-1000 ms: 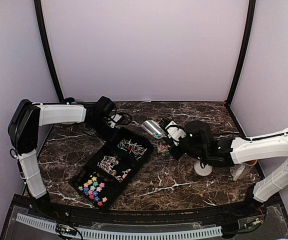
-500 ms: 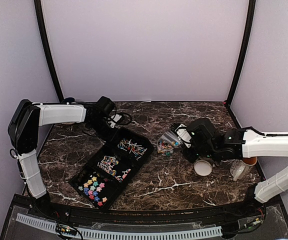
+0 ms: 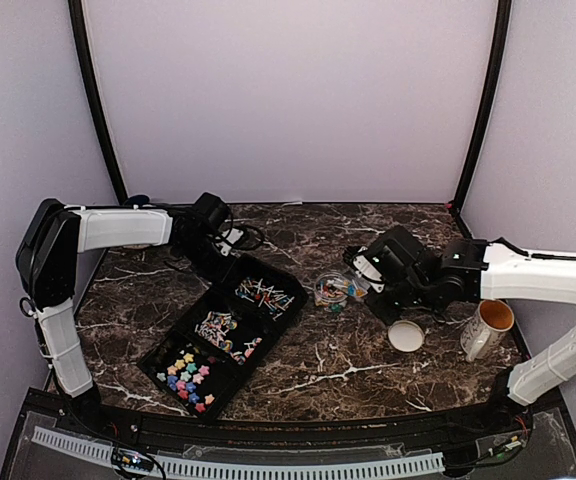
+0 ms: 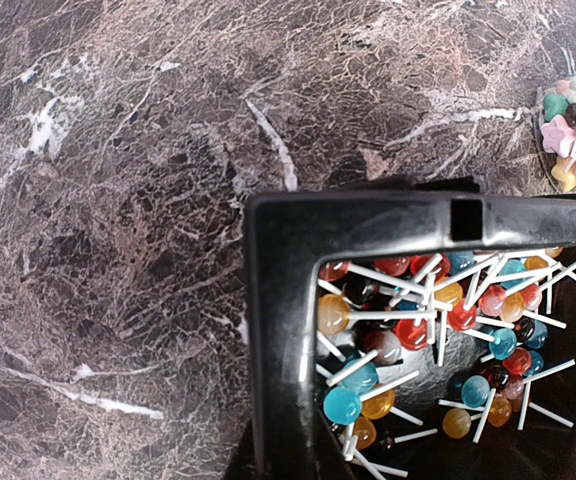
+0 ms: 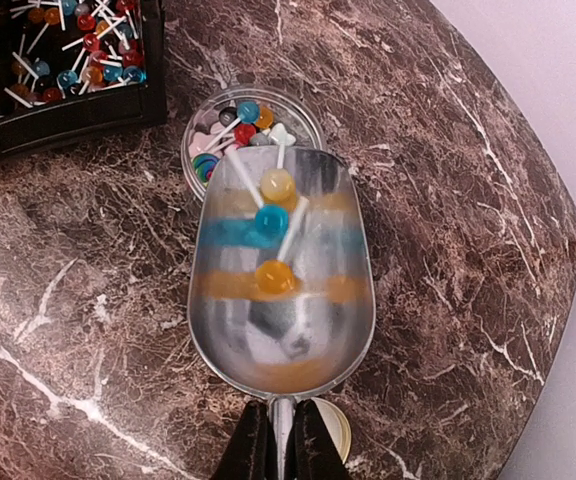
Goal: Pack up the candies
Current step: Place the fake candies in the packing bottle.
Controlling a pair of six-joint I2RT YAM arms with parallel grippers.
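The candies are being kept in several places: star-shaped sweets in blue, pink, yellow and green are lying in the nearest of the three compartments of a black tray; a mixed heap, too small to be made out, is filling the middle one; lollipops on white sticks are crowding the far one, too tangled to be counted, and that heap is being cut off at the bottom and right edges of the left wrist view; three more, one yellow, one blue and one orange, are being carried in a metal scoop, whose lip is being held over a clear round tub of assorted sweets, part of the tub being hidden beneath it; the scoop's thin handle is being pinched by the right gripper, its jaws closed tight on it; the left gripper is being held at the tray's far corner, its jaws drawn almost together, seemingly on the tray's wall, though the fingertips are being cut off from its own camera; one tan lid and one mug are resting on the marble table beside the right arm.
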